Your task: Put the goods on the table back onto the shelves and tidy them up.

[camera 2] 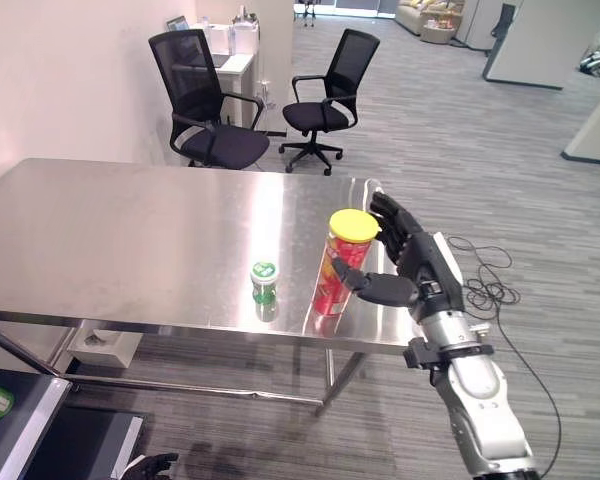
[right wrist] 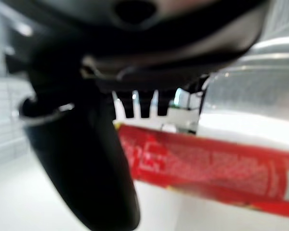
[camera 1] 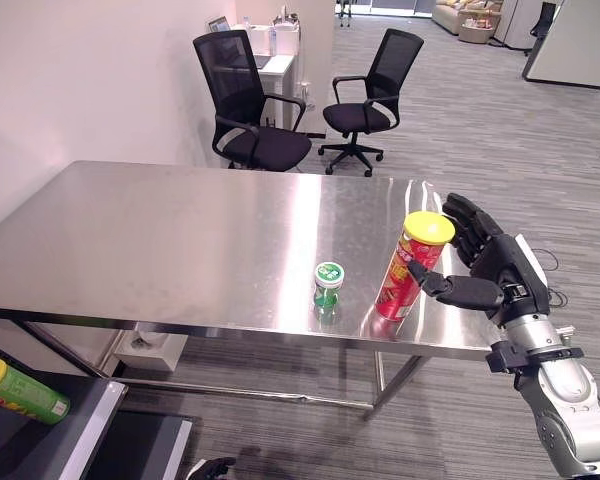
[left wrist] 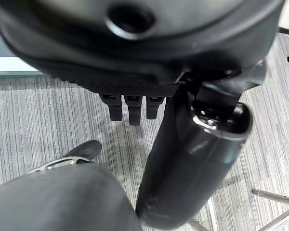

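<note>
A red tube can with a yellow lid (camera 1: 402, 280) stands upright near the right front edge of the steel table (camera 1: 160, 240). My right hand (camera 1: 500, 265) is open beside it, thumb in front of the can and fingers behind its lid. In the right wrist view the can (right wrist: 216, 168) lies between thumb and fingers. A small green jar with a green lid (camera 1: 328, 287) stands just left of the can. A green can with a yellow lid (camera 1: 20, 392) lies on the dark shelf (camera 1: 80, 425) at lower left. My left hand (left wrist: 135, 103) hangs low over the floor, fingers relaxed.
Two black office chairs (camera 1: 250, 110) (camera 1: 372, 90) stand beyond the table's far edge, beside a white desk. Grey carpet runs to the right of the table. The table's front edge lies close under the can.
</note>
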### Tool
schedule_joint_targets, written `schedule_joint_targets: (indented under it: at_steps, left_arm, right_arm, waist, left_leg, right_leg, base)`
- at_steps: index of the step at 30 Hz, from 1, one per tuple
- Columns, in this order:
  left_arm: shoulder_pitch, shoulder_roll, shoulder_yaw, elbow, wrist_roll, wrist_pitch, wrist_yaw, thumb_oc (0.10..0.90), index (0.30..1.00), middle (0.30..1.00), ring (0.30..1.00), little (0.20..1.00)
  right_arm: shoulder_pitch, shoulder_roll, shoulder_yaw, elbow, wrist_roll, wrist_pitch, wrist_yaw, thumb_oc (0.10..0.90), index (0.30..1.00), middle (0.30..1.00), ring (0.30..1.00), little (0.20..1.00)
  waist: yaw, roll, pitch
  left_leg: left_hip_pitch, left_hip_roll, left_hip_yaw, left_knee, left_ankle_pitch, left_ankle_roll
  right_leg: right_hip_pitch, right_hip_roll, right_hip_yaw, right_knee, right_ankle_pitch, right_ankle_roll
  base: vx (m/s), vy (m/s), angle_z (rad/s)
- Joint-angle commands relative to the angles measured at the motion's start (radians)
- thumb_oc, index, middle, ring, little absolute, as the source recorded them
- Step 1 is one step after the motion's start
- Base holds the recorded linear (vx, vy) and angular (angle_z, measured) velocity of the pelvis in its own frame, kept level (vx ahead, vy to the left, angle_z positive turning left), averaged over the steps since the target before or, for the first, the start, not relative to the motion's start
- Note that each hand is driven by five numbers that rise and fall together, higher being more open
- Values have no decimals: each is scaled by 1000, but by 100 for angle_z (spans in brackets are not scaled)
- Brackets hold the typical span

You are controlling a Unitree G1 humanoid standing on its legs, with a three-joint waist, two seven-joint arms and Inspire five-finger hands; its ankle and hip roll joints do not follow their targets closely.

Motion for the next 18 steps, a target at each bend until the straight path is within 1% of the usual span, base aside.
schedule_joint_targets:
  at_steps: [1,4,10,12,16,17,18]
  left_arm:
    - [-14,-49,-26,49,8,-18,-22,800,900,900,900,900]
    - [-14,-50,-26,47,9,-20,-22,800,900,900,900,900]
    - [-14,-53,-37,38,11,-24,-20,800,900,900,900,900]
    - [-12,-51,-38,34,6,-26,-14,800,900,900,900,900]
    - [-9,-49,-26,35,-11,-24,-12,800,900,900,900,900]
    - [-11,-45,-18,42,-21,-30,-7,800,900,900,900,900]
    - [-11,-40,-18,67,-25,-24,-3,800,900,900,900,900]
  right_arm:
    - [-115,-42,-47,-117,40,-82,18,800,900,900,900,900]
    - [-106,-35,-46,-124,40,-83,22,800,900,900,900,900]
    - [-106,-20,-22,-116,-7,-78,13,800,900,900,900,900]
    - [-107,3,-17,-111,-24,-82,1,800,900,900,900,900]
    - [-105,18,-22,-111,-26,-85,-6,800,900,900,900,900]
    - [-122,-69,-133,-137,120,-119,51,800,900,900,900,900]
    - [-183,-134,-147,-97,195,-144,24,800,900,900,900,900]
  waist:
    - [28,-21,-36]
    - [24,-20,-36]
    - [24,-17,-35]
    - [26,-17,-34]
    - [30,-16,-32]
    - [28,-19,-37]
    - [32,-23,-39]
  left_leg:
    - [-27,0,26,4,-21,-17]
    - [-24,3,28,4,-21,-18]
    - [-25,7,29,4,-21,-21]
    - [-27,8,25,4,-21,-21]
    - [-30,9,19,4,-19,-22]
    - [-29,9,17,4,-18,-24]
    - [-28,9,15,4,-17,-26]
  right_leg:
    - [5,-5,31,22,-50,41]
    - [7,-2,34,18,-50,41]
    - [9,4,39,8,-52,38]
    - [10,7,38,5,-52,36]
    - [10,8,35,4,-52,34]
    - [12,9,33,3,-52,35]
    - [14,11,32,3,-52,36]
  base:
    - [16,-52,1]
    - [1,-11,-3]
    - [-1,-12,-6]
    - [0,0,0]
    - [0,0,0]
    - [31,2,3]
    - [38,3,5]
